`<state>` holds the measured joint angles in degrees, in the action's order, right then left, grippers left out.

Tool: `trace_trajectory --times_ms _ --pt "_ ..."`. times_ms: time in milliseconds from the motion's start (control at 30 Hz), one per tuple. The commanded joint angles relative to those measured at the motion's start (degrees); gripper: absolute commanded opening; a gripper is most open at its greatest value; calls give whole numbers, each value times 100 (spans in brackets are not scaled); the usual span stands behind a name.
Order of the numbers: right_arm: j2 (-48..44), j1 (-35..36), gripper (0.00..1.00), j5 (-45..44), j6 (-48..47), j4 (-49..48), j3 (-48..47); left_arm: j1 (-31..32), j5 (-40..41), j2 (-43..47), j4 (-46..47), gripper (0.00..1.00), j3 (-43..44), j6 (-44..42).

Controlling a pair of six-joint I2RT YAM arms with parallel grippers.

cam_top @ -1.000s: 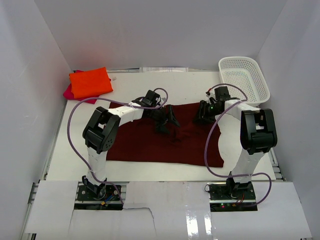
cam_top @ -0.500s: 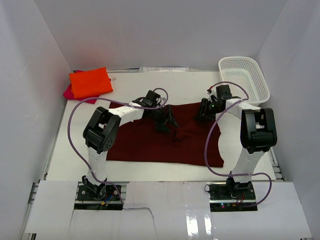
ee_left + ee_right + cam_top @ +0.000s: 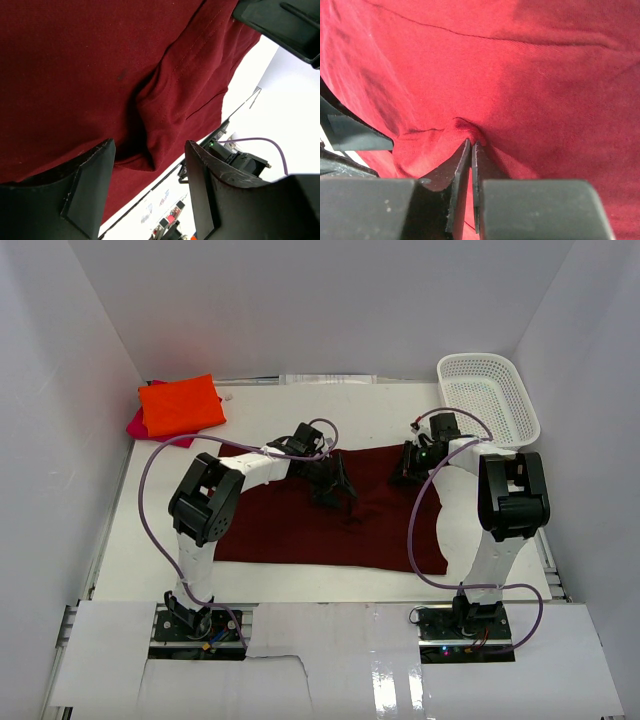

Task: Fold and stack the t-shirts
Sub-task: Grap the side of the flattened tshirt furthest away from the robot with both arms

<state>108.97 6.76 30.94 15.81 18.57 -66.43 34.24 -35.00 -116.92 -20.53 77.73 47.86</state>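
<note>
Shut since a second ago: right tool [image 3: 471,142] now clenches a pinch of the maroon shirt [image 3: 300,530]; left tool [image 3: 150,147] has narrowed a little, jaws apart astride a raised ridge.
Maroon shirt lies spread on the table [image 3: 300,405]; orange shirt [image 3: 180,405] sits on pink shirt [image 3: 135,423], far-left corner. Cloth looks light and limp, likely to sag: best taken at hems or pinched folds.

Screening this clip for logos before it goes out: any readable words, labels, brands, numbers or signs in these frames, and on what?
No text can be read in any view.
maroon t-shirt: plain cloth, no print or tag showing.
orange t-shirt: plain, no lettering visible.
white basket: no label visible.
small marks on the white surface past the shirt's edge, left wrist view: too small and blurred to read.
</note>
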Motion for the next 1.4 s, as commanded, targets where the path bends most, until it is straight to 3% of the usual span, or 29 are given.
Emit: trace_trajectory --times_ms 0,367,767,1000,1233,1367 --pt "-68 -26 8 211 -61 -239 -195 39 46 12 32 68 198 -66" --pt "-894 0 11 167 -280 -697 429 65 363 -225 23 62 435 -189" --pt "-789 0 10 184 -298 -538 280 153 327 -437 67 59 497 -92" --pt "-824 0 10 193 -307 -547 306 162 284 -551 173 36 637 -4" --pt "-816 0 10 220 -316 -565 324 171 520 -419 94 30 717 -83" --pt "-877 0 10 229 -333 -617 368 188 845 -253 14 19 743 -268"
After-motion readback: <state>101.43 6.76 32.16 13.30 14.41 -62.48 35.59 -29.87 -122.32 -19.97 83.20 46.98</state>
